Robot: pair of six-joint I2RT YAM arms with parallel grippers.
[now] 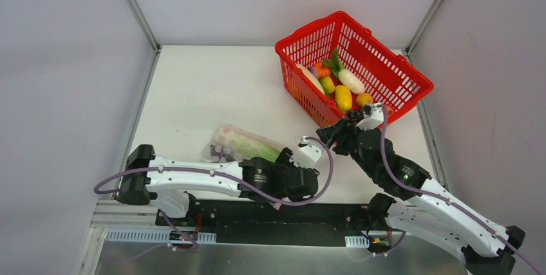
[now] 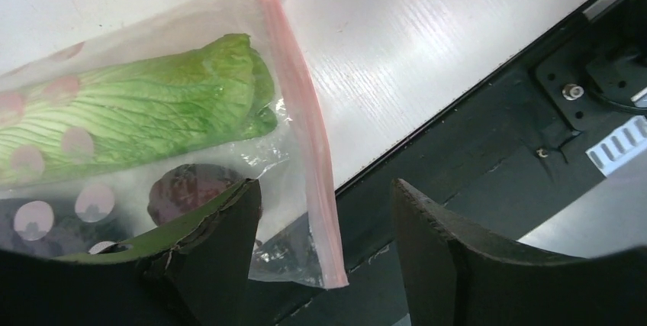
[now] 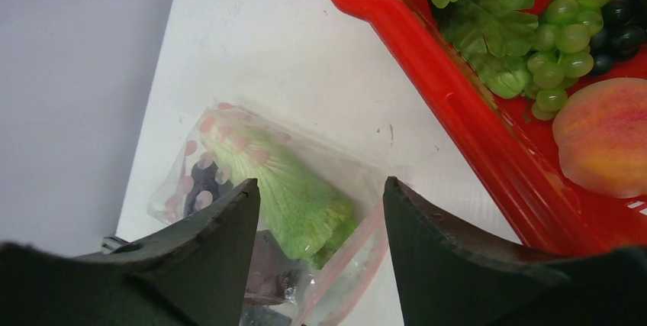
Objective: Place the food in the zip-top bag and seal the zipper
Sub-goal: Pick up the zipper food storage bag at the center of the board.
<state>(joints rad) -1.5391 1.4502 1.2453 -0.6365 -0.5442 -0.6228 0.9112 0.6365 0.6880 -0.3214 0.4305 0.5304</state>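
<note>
Fingers of left claw (image 2: 326, 188) fill bottom of left wrist view. Jaws apart, holding nothing. Zipper (image 2: 305, 135) runs diag. down frame centre, passing under the gap, not pinched. Bag (image 2: 191, 20) lies flat on table (image 2: 397, 51), left half of frame. Its lower corner appears to hang past the white edge. Inside: lettuce (image 2: 137, 112) upper left, dark purple piece (image 2: 187, 188) below it. Lettuce tip is just beside the strip, so it could catch in the seal. Strip shows as two lines, gap between. Not sealed.

Right claw (image 3: 320, 185) also apart, empty, above table btwn bag (bottom centre of right wrist view) & basket (image 3: 458, 112) (upper right). Grapes (image 3: 564, 36) & peach (image 3: 603, 135) lie in basket, not bagged.

Judgement: bag lies flat so the strip can be pressed. My left sits over the strip for that. My right is placed to reach basket or mouth. Next: close seal.
</note>
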